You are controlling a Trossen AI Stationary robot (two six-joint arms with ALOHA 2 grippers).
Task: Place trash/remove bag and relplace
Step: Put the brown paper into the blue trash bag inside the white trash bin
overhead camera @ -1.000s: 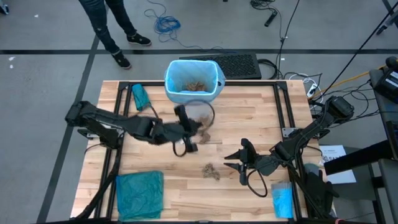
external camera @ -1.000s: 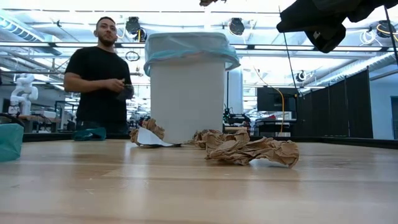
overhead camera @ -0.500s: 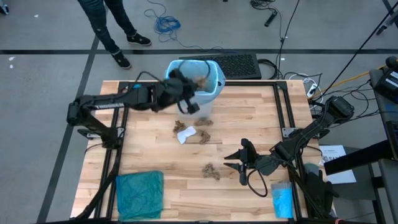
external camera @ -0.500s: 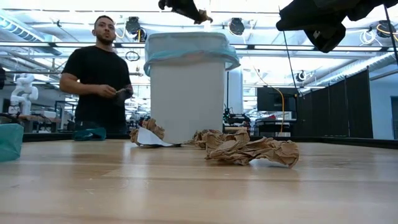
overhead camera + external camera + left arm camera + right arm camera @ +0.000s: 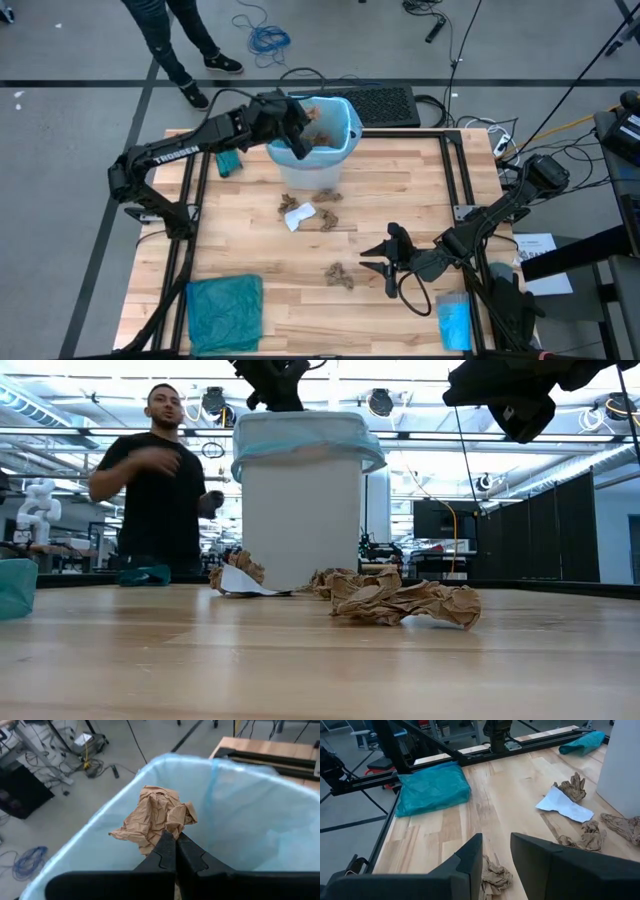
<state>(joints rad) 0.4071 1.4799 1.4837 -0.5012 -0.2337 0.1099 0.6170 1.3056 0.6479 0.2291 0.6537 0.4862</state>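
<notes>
My left gripper (image 5: 301, 127) hangs over the white bin (image 5: 300, 510), which is lined with the light blue bag (image 5: 250, 815), and is shut on a crumpled brown paper scrap (image 5: 156, 817). The low view shows this gripper (image 5: 272, 382) just above the bin's rim. More brown scraps (image 5: 324, 194) (image 5: 338, 275) and a flat white piece (image 5: 298, 215) lie on the table in front of the bin. My right gripper (image 5: 496, 855) is open and waits above a scrap (image 5: 495, 876) near the table's right near part (image 5: 375, 257). No red-and-white tube shows. My left gripper pinches the brown scrap by its lower edge (image 5: 162, 836) between the tips of its two shut fingers (image 5: 167, 851). The scrap is lifted clear and stands out past the fingertips, over the open mouth of the lined bin.
A folded teal-green bag (image 5: 224, 312) lies at the near left corner, and a smaller teal bundle (image 5: 226, 156) sits left of the bin. A bright blue roll (image 5: 455, 322) is at the near right. A person (image 5: 160, 480) stands beyond the far edge.
My left gripper has risen from the scraps at the table's middle and travelled toward the far edge, ending above the bin's mouth with a brown scrap lifted clear. The person behind the table has raised an arm.
</notes>
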